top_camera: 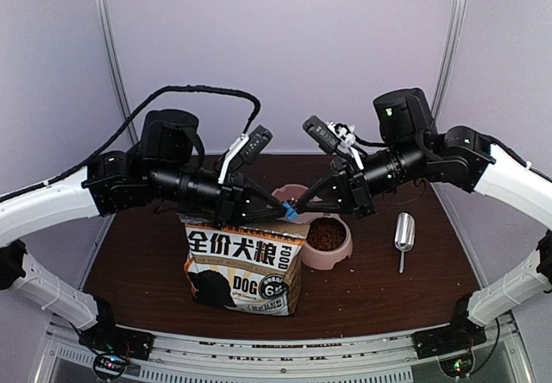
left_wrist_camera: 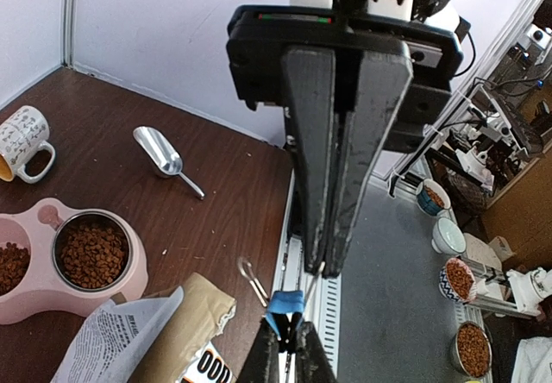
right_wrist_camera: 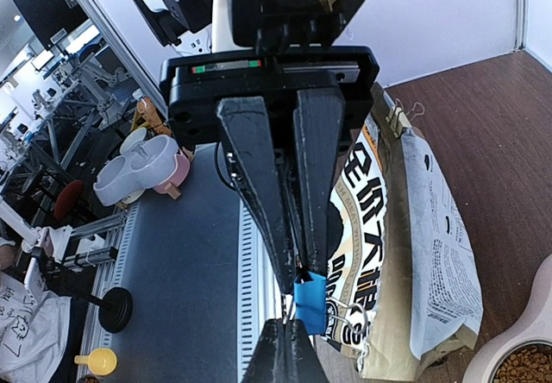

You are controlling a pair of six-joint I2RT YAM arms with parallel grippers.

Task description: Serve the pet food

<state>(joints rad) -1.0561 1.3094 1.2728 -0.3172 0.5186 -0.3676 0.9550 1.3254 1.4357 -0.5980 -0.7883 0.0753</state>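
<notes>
I saw the left fingers almost closed, pinching a blue clip above the bag. The pet food, small reddish-brown pellets, lay heaped in the pink bowl on the surface, just right of the bag. The right fingers were fully closed at the clip; whether they gripped it, I could not tell.

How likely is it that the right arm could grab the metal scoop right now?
Probably not straight away. The scoop lies on the table on that arm's side, nothing over it, but the right gripper is shut on a blue clip, so it would have to let go first.
</notes>
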